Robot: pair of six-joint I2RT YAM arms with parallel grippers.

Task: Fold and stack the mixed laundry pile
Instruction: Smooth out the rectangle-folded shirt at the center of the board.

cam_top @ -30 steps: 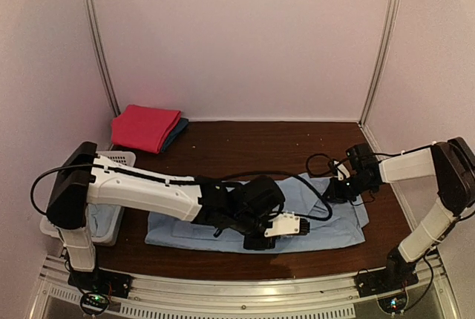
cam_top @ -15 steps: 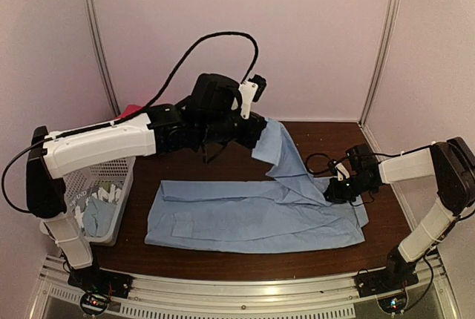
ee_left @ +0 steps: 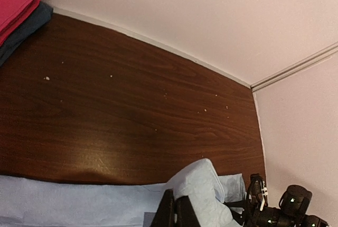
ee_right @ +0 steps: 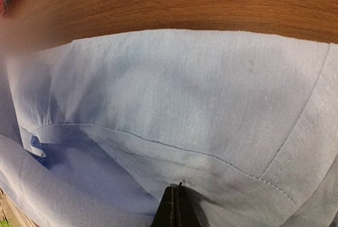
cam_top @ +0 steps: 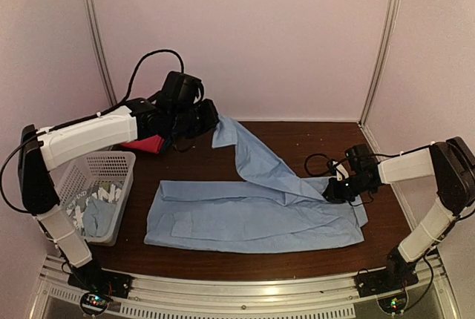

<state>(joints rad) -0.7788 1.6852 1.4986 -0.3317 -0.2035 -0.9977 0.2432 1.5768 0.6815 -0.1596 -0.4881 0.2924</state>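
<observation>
The large light blue shirt (cam_top: pixel 252 222) lies spread on the tabletop (cam_top: pixel 297 141). One sleeve (cam_top: pixel 256 159) is held up toward the far left by the left gripper (cam_top: pixel 211 120), its jaws pinched together on the sleeve end. The right gripper (cam_top: pixel 331 191), jaws likewise closed, pinches the shirt's right edge low on the wood. The cloth looks thin, light and limp, so hems, cuffs and seams should give the surest hold.

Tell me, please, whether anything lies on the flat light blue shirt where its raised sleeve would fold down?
Nothing visible does: the light blue cloth shirt lies bare. The left gripper holds its sleeve; the right gripper grips its right edge.
</observation>
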